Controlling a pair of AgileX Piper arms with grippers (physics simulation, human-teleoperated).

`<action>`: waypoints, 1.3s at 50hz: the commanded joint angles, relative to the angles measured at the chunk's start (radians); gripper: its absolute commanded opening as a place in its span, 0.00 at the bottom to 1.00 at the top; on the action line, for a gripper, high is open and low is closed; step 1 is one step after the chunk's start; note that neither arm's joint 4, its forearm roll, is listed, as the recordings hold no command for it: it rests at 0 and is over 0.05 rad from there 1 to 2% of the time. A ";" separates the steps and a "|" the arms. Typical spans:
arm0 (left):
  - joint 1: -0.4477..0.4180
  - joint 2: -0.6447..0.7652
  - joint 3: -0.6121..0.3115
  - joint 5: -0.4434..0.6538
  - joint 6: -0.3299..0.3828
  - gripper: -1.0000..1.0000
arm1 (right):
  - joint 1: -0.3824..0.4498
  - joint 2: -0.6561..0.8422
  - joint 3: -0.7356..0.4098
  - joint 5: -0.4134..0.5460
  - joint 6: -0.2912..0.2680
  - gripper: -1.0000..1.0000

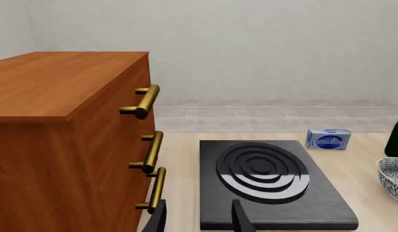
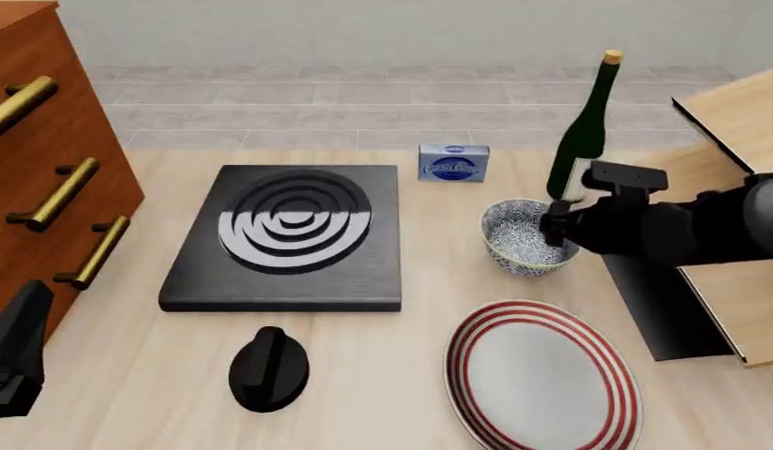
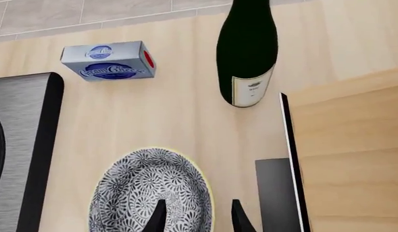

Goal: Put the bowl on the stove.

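Evidently the bowl had not been lifted yet. Noted largest first, clock directions read off the front view.

Wooden drawer cabinet (image 2: 42,159) stood at 9 o'clock, brass handles facing the stove. Stove (image 2: 290,234) lay left of centre, burner rings bare, nothing on it. Red-ringed plate (image 2: 543,375) sat at 5 o'clock, near the bowl but apart from it. Green wine bottle (image 2: 587,127) stood upright at 1 o'clock, just behind the bowl. Bowl (image 2: 527,236) rested on the table at 3 o'clock from the stove, well apart from its edge. Black knob (image 2: 269,368) lay at 6 o'clock. Small blue box (image 2: 454,161) lay at 12.

I had the right gripper (image 2: 559,225) over the bowl's right rim; I judged this a rim pinch being set up, approached from the side to keep off the bottle.

Right wrist view showed what the front view hid: two fingers apart, straddling the rim, one tip over the patterned inside, one outside. Not yet clamped.

Left gripper (image 1: 197,220) showed at the front view's lower-left edge and in its own wrist view: fingers apart, holding nothing, parked facing the stove.
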 commanded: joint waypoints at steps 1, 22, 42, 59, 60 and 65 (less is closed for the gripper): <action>0.000 0.000 0.000 0.000 0.000 1.00 | 0.002 0.021 -0.002 -0.013 0.016 1.00; 0.000 0.000 0.000 0.000 0.000 1.00 | -0.007 0.023 0.007 -0.022 0.038 0.00; 0.000 0.000 0.000 0.000 0.000 1.00 | 0.010 -0.086 -0.022 0.046 0.039 0.00; 0.000 0.000 0.000 0.000 0.000 1.00 | 0.035 -0.175 -0.029 0.096 0.047 0.00; 0.000 0.000 0.000 0.000 0.000 1.00 | 0.036 -0.178 -0.028 0.097 0.046 0.00; 0.000 0.000 0.000 0.000 0.000 1.00 | 0.048 -0.206 -0.025 0.109 0.060 0.00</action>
